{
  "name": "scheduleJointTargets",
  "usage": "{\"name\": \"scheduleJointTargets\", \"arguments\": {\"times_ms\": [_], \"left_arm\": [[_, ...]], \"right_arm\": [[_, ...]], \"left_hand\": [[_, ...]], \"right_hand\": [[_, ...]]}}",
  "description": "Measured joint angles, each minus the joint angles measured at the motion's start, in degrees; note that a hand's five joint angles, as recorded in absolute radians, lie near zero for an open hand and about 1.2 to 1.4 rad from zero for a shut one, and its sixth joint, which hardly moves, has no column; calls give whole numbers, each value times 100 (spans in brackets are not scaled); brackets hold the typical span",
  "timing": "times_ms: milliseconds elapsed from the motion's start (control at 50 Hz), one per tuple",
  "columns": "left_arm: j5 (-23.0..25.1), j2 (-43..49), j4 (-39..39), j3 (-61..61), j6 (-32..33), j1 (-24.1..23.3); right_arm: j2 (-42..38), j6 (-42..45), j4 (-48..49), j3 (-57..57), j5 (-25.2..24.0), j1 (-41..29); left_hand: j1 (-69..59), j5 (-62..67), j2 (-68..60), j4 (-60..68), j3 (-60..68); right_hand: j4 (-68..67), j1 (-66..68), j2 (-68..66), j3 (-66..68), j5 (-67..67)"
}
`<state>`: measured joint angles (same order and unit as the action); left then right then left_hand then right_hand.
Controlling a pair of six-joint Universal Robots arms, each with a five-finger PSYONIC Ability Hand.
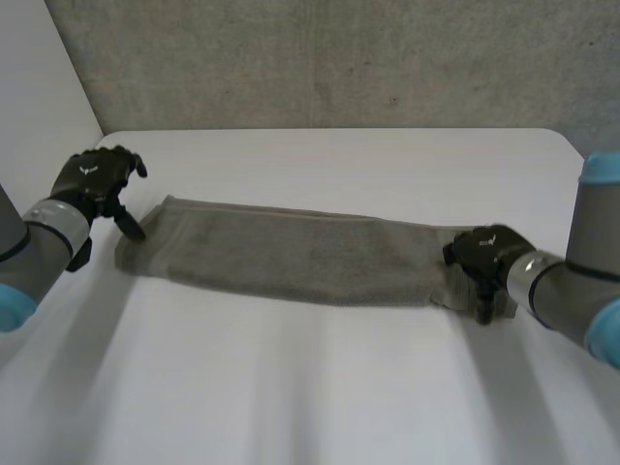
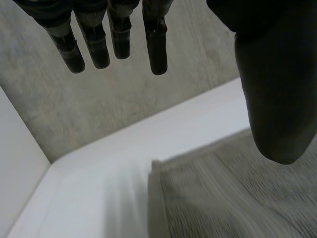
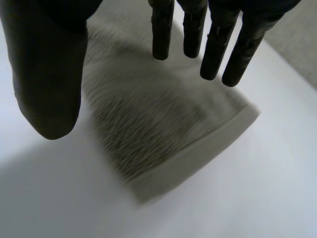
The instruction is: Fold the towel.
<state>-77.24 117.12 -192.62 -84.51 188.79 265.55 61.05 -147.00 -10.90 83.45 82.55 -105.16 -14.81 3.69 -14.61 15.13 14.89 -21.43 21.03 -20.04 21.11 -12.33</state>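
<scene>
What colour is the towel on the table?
The towel is plain greyish-brown, with no pattern; the head view shows it best.

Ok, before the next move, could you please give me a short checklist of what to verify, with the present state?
1. Towel lies flat as a long strip on the table: ok.
2. Left robot hand at the towel's left end: ok.
3. Right robot hand at the towel's right end: ok.
4. Both robot hands open, ready to grasp: ok.
5. Towel ends gripped: not ok, neither is held.

White table against a rough grey concrete wall, white panel alongside.
</scene>
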Motion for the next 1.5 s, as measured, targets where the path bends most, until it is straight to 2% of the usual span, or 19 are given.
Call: {"name": "scheduleJointTargets", "arguments": {"times_ms": [80,200,280,340,580,720,760,840,880,940,980,1000,1040,1100,1140,1200,1280,1380,1500], "left_arm": [[-9,-2,-40,-254,49,26],[-25,45,-286,-581,36,49],[-34,49,-496,-715,23,47],[-38,42,-591,-764,18,40],[-46,28,-629,-784,17,51],[-50,9,-622,-794,17,56],[-54,-6,-624,-795,15,54],[-68,-44,-626,-800,11,46],[-77,-65,-628,-802,10,35],[-80,-78,-628,-804,9,24],[-81,-83,-628,-807,9,16],[-81,-85,-628,-809,9,13],[-77,-86,-628,-819,9,9],[-56,-83,-627,-840,11,4],[-40,-78,-627,-855,15,-1],[-9,-61,-627,-888,28,-23],[65,-44,-627,-930,40,-106],[308,-12,-632,-943,50,-308],[858,31,-636,-873,77,-702]], "right_arm": [[-11,-6,440,421,8,100],[-72,-40,1158,758,15,358],[-172,-49,1389,784,12,488],[-238,-49,1429,769,12,582],[39,292,1263,664,-45,1399],[58,1489,775,-158,187,1873],[-2,1728,615,-553,382,1736],[-189,1782,409,-1461,828,849],[-380,1572,372,-2006,998,-26],[-616,1310,365,-2510,1103,-965],[-835,1088,364,-2897,1153,-1720],[-993,969,357,-3065,1163,-2102],[-1359,764,339,-3328,1149,-2765],[-1779,632,258,-3466,1136,-3238],[-1963,592,179,-3469,1134,-3336],[-2114,509,10,-3329,1113,-3196],[-1920,243,-130,-2931,1035,-2689],[-1313,-288,-72,-2126,751,-1973],[-570,-694,519,-809,226,-1314]], "left_hand": [[0,0,1,-1,0],[1,0,1,-5,0],[9,0,3,-6,0],[9,0,3,-6,0],[9,0,9,-7,0],[10,0,10,-8,-1],[10,0,10,-8,-1],[10,1,10,-9,-1],[10,0,10,-9,-1],[10,0,10,-10,-1],[10,0,10,-10,-1],[10,0,10,-10,-1],[11,0,10,-10,-1],[13,0,10,-10,-1],[30,0,10,-10,-1],[30,0,10,-10,-1],[30,-1,10,-10,-1],[30,-1,10,-10,-1],[30,14,10,-10,0]], "right_hand": [[-687,703,-759,688,-661],[-2486,2584,-2708,2580,-2413],[-3851,3965,-4074,3892,-3764],[-5333,5291,-5508,5343,-5263],[-5573,5416,-5587,5567,-5421],[-5574,5446,-5587,5583,-5421],[-5574,5467,-5587,5589,-5421],[-5575,5468,-5587,5605,-5421],[-5576,5468,-5587,5634,-5421],[-5576,5468,-5587,5646,-5421],[-5144,5133,-5221,5198,-5055],[-4516,4547,-4609,4568,-4504],[-2457,2434,-2522,2532,-2269],[-75,72,-95,141,125],[602,-591,546,-563,870],[665,-710,606,-698,883],[665,-712,606,-702,883],[672,-735,606,-702,883],[672,-736,606,-703,883]]}}
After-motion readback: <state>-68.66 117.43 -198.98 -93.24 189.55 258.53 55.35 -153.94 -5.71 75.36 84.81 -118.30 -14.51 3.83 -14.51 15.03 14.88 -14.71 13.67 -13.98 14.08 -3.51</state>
